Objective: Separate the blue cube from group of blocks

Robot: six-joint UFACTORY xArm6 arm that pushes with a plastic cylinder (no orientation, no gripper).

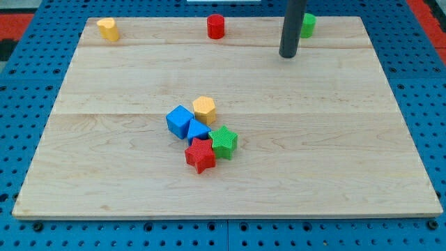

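Note:
The blue cube (180, 120) sits at the left of a tight group near the board's middle. Touching it are a yellow hexagonal block (204, 109) at its upper right and a second blue block (198, 130) at its lower right. A green star block (224, 141) and a red star block (201, 155) close the group at the bottom. My tip (288, 55) stands far from the group, up and to the right, near the board's top edge.
A yellow block (107, 29) stands at the top left, a red cylinder (216, 26) at the top centre, and a green block (306, 25) at the top right, partly behind the rod. The wooden board (104, 174) lies on a blue pegboard.

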